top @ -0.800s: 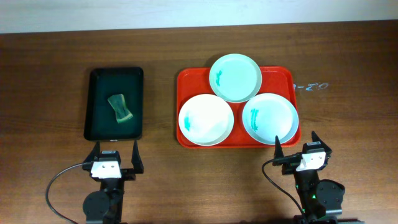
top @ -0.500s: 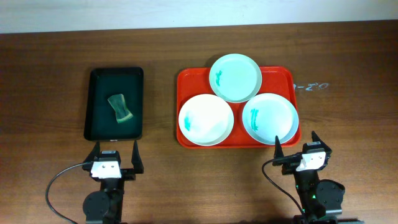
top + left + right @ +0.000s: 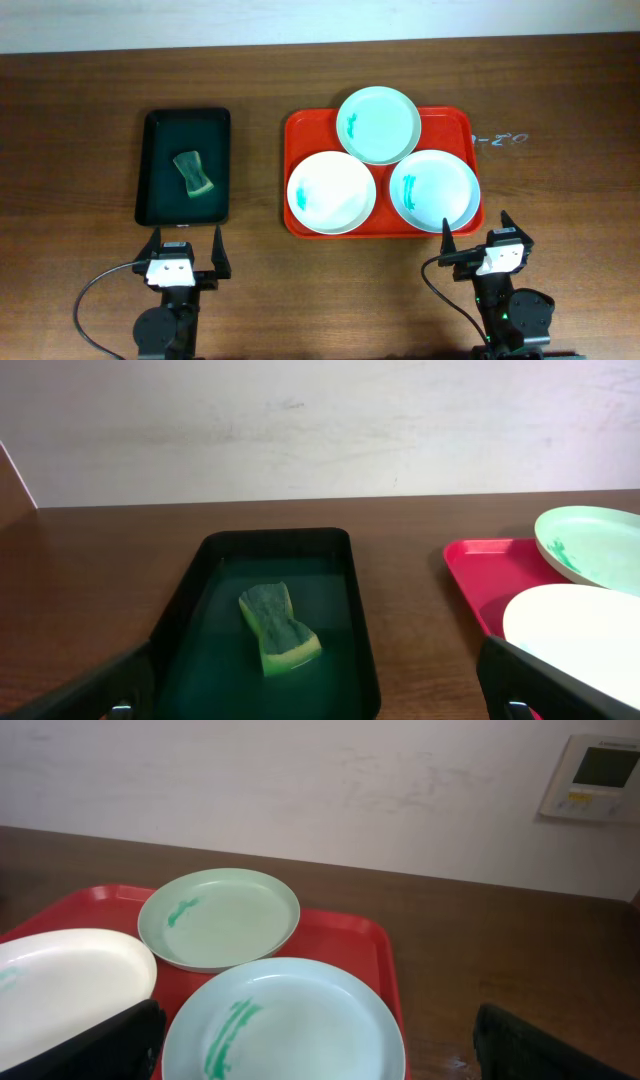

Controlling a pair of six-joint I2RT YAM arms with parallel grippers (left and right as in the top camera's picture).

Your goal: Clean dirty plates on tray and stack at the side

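Note:
Three round pale plates lie on the orange-red tray (image 3: 300,130): a back plate (image 3: 378,124), a front-left plate (image 3: 331,192) and a front-right plate (image 3: 434,190), each with teal-green smears near the rim. My left gripper (image 3: 186,252) is open and empty, just in front of the black tray. My right gripper (image 3: 478,234) is open and empty, just in front of the orange-red tray's front right corner. In the right wrist view the front-right plate (image 3: 285,1025) lies between my fingers' line of sight, with the back plate (image 3: 219,917) behind it.
A smaller black tray (image 3: 152,190) at the left holds a green-and-yellow sponge (image 3: 194,173), also seen in the left wrist view (image 3: 279,628). The brown wooden table (image 3: 560,190) extends to the right of the orange-red tray. A pale wall stands behind.

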